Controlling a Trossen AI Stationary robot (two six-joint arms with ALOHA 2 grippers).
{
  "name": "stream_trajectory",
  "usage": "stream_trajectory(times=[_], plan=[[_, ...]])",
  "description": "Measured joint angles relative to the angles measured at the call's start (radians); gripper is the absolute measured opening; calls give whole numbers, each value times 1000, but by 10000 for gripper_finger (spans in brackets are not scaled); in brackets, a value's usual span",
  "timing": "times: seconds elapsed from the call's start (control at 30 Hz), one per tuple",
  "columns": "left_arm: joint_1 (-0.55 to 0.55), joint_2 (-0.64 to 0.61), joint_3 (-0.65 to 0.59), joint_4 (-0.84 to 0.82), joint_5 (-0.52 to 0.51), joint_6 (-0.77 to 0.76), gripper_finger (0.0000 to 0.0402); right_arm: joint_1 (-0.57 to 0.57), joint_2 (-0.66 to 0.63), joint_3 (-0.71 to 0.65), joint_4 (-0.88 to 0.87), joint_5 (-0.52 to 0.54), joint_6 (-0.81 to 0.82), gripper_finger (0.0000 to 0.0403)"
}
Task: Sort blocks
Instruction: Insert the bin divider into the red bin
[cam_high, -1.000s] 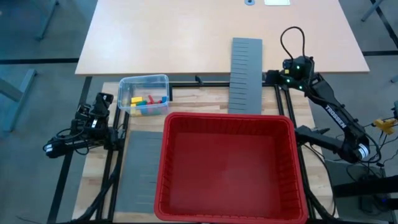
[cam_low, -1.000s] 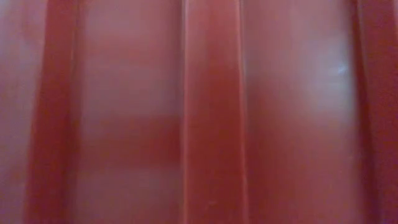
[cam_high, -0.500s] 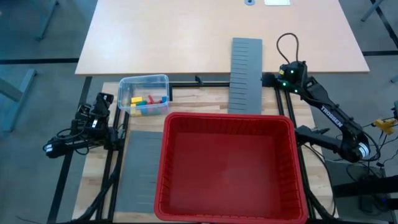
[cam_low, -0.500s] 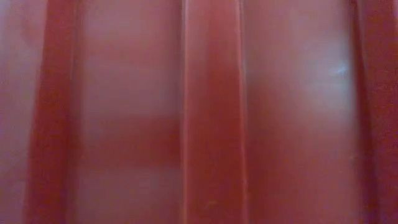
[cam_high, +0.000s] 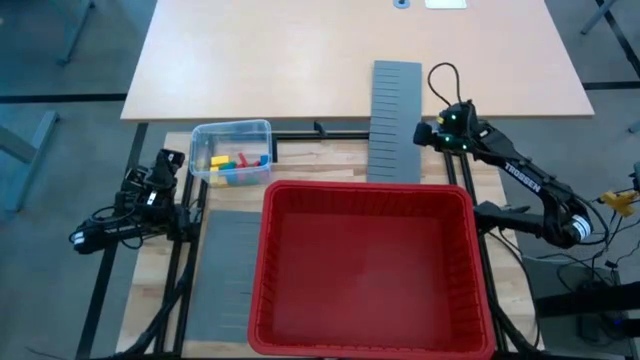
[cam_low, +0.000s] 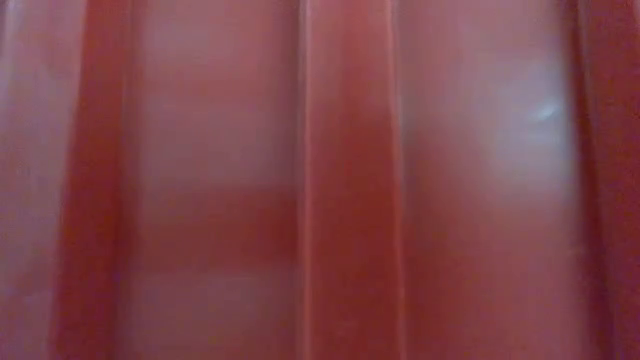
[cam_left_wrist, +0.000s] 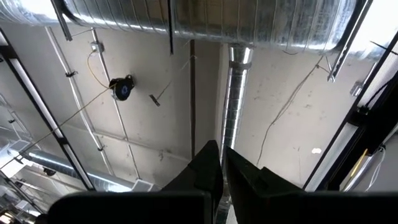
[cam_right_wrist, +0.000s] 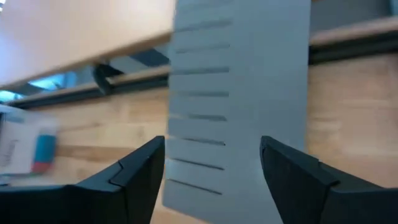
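**Right gripper at the slotted panel**

Right gripper (cam_right_wrist: 211, 168) just beside the grey slotted panel (cam_high: 396, 120), fingers spread wide, nothing held. Left gripper (cam_left_wrist: 221, 171) parked at the table's left edge, pointed at the ceiling, fingers pressed together. Blocks (cam_high: 237, 164) — red, yellow, green, blue — inside the clear tub (cam_high: 232, 131), behind the red basket (cam_high: 368, 196).

The small red, yellow, green and blue plastic toy blocks (cam_high: 236, 165) lay jumbled together inside a small clear plastic tub (cam_high: 205, 137) near the table's back left.
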Motion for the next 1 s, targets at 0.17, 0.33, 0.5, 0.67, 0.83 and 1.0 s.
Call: stream_trajectory(times=[0.17,0.33,0.5,0.67,0.83,1.0], plan=[[0,0,0,-3,0,-4,7,32,41,-2,-45,0,-25,267],[0,0,0,-10,0,-7,7,49,82,-3,-39,9,-13,283],[0,0,0,-27,0,-25,7,51,146,-4,-34,48,-21,292],[0,0,0,-40,0,-43,7,51,225,-5,37,52,-37,292],[0,0,0,-44,1,-56,7,51,265,-5,99,46,-55,286],[0,0,0,-52,0,-59,7,45,293,-5,167,65,-89,292]])
